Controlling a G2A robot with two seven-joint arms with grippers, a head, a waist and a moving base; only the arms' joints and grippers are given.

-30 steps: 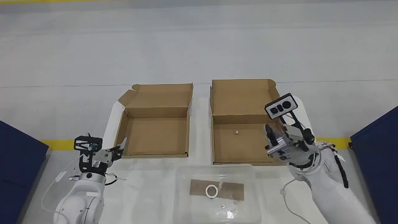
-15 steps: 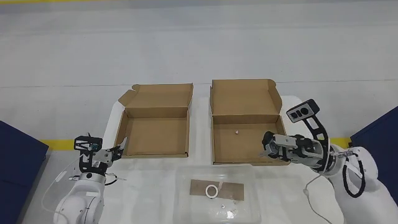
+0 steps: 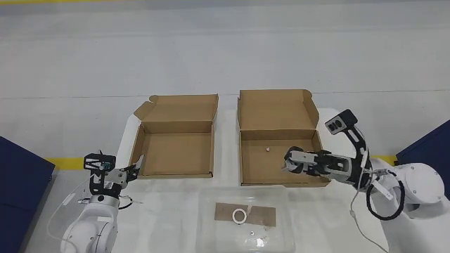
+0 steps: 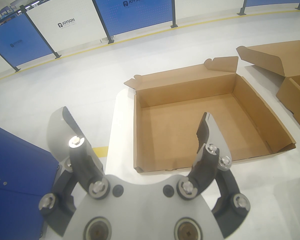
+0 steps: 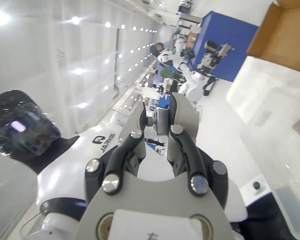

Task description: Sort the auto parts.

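My right gripper (image 3: 287, 163) hangs over the front part of the right cardboard box (image 3: 275, 112). In the right wrist view this gripper (image 5: 158, 103) is shut on a small grey metal part (image 5: 160, 125) with a bolt head on one side. A tiny part (image 3: 267, 149) lies on that box's floor. The left cardboard box (image 3: 176, 153) (image 4: 202, 126) holds nothing. My left gripper (image 3: 135, 165) (image 4: 135, 116) stands open just off that box's front left corner, nothing between its fingers. A clear plastic tray (image 3: 211, 232) at the table's front holds a white ring (image 3: 240, 216) and a small metal piece (image 3: 260, 241).
A brown cardboard strip (image 3: 264, 215) lies in the clear tray under the ring. Both boxes have their lids folded back toward the far side. Blue panels (image 3: 21, 176) stand at either side of the table.
The right arm has swung left from beside the right box, carrying its gripper over the box's front part. The left arm has not moved.
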